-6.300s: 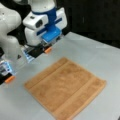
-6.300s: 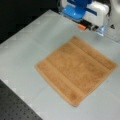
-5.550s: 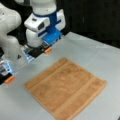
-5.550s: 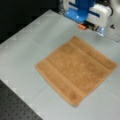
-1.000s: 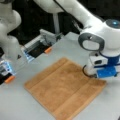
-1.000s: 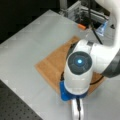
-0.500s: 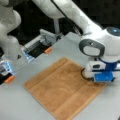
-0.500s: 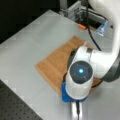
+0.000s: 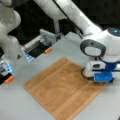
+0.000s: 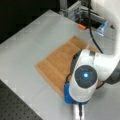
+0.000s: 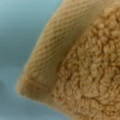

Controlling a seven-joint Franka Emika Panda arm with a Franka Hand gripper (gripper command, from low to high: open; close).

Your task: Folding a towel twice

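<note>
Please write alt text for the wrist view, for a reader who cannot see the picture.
A close view of one corner of the towel fills most of the picture: fuzzy orange-brown terry cloth with a flatter ribbed border band along its edge. Behind the corner lies the pale grey-blue table. The gripper does not show in this view.

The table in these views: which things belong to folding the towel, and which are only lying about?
Belongs to the job:
- the towel, lying flat and unfolded on the table
- the gripper, low at the towel's corner on a front view's right

Only lying about:
- the orange fingertip of the other, idle arm's gripper at the table's far edge
- another orange tip at a front view's left
</note>
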